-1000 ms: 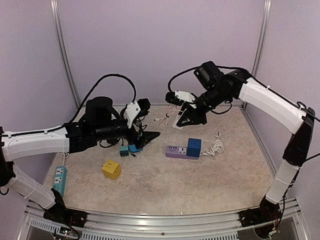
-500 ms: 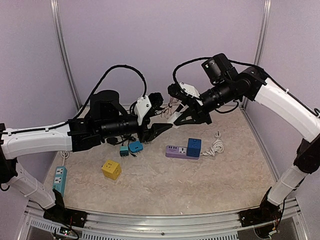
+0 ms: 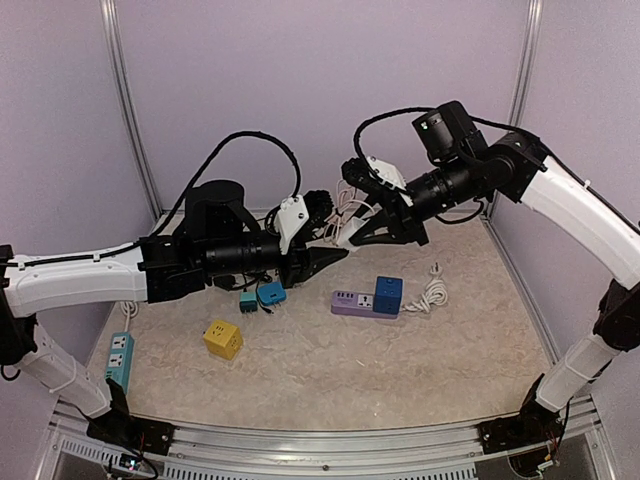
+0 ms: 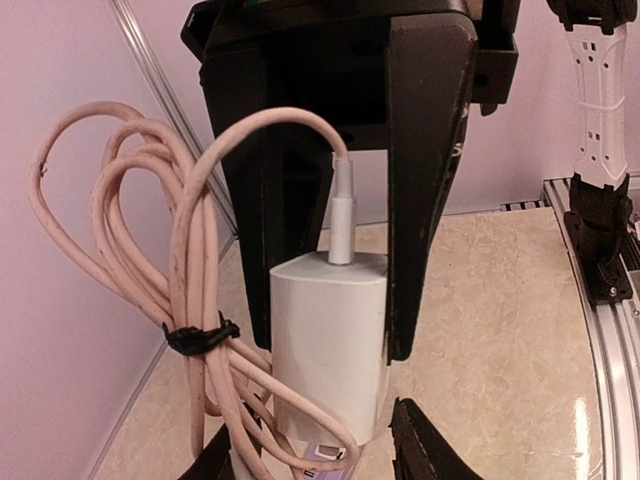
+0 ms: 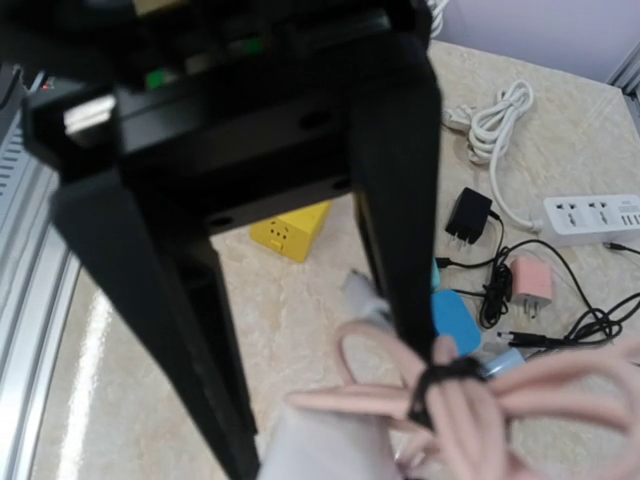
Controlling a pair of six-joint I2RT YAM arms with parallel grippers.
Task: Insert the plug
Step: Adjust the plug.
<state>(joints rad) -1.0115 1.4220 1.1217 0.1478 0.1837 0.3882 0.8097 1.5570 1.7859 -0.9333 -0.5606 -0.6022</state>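
Observation:
The plug [image 3: 347,236] is a white charger block with a bundled pink cable [image 4: 150,250], held in the air over the back of the table. My right gripper [image 3: 366,232] is shut on the plug's sides; in the left wrist view its black fingers [image 4: 430,180] clamp the block [image 4: 330,340] from above. My left gripper [image 3: 335,256] meets it from the left. Its fingertips [image 4: 415,445] flank the block's lower end, with only a sliver of gap showing on one side and the cable hiding the other. In the right wrist view the plug [image 5: 320,455] is a white blur.
A purple power strip [image 3: 352,303] with a blue cube adapter [image 3: 388,293] lies below the grippers. Also on the table are a yellow cube socket [image 3: 222,339], a teal strip [image 3: 119,360], blue plugs [image 3: 262,295], a coiled white cable [image 3: 432,293] and a white strip [image 5: 595,215].
The right arm raised the held plug higher. The left arm rose to meet it, and its jaws narrowed around the block's lower end.

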